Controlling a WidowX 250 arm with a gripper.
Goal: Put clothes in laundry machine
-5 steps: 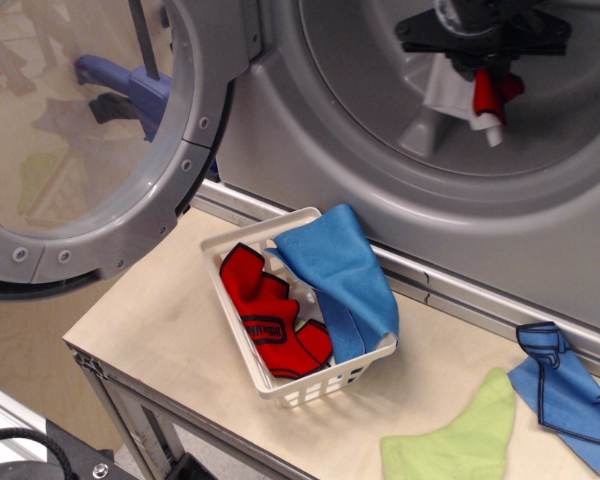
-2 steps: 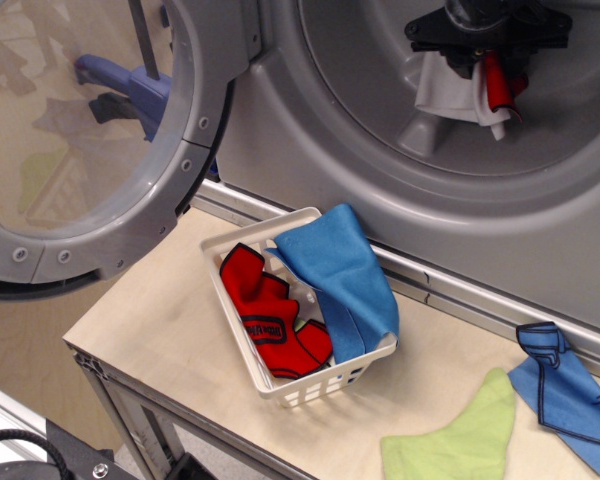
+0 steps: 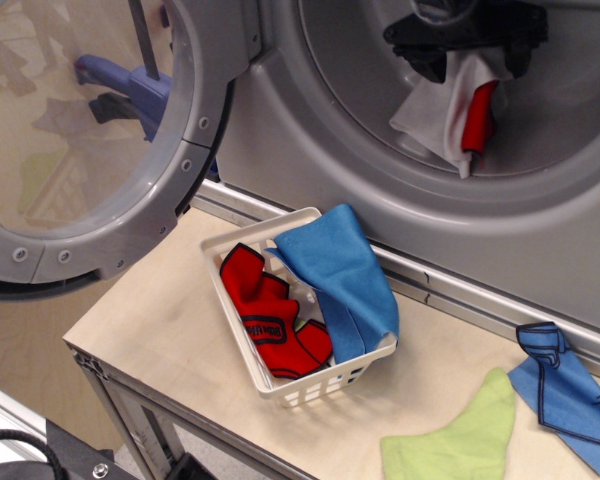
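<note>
The grey laundry machine [image 3: 310, 150] fills the back, its round drum mouth wide open and its clear-windowed door [image 3: 90, 140] swung open to the left. My black gripper [image 3: 460, 45] is inside the drum mouth at the top, open over a light grey cloth [image 3: 430, 115] with a red cloth [image 3: 477, 115] that hang down below it. In the white slotted basket [image 3: 310, 385] lie a red cloth with black trim [image 3: 265, 310] and a blue cloth [image 3: 340, 270]. A lime green cloth [image 3: 460, 435] and a blue cloth with dark trim [image 3: 565, 395] lie on the table at the right.
The wooden table [image 3: 150, 310] ends at its front edge and left corner. A metal sill [image 3: 450, 290] runs along the machine's base behind the basket. The open door overhangs the table's left end.
The gripper has barely moved in the drum mouth. The grey and red cloths now hang lower and more spread out beneath it.
</note>
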